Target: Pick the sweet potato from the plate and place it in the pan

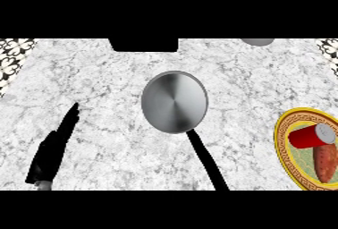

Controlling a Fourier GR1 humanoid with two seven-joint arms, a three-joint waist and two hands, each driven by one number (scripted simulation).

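Left hand [56,145] rested at the lower left with straight, relaxed fingers, holding nothing. On the marble counter [99,89], the steel pan [174,102] sat mid-view. At right, the gold-rimmed plate [282,147] held a red can [310,136] and the sweet potato [326,162].

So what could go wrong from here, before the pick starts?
Possible risks:
1. A red can lies on the plate, apparently touching the sweet potato; reaching in may knock or roll it.
2. The plate sits at the view's right edge, partly cut off, so the grasp may be hard to watch.
3. The pan looks shallow; the potato might roll out. Only the left hand shows.
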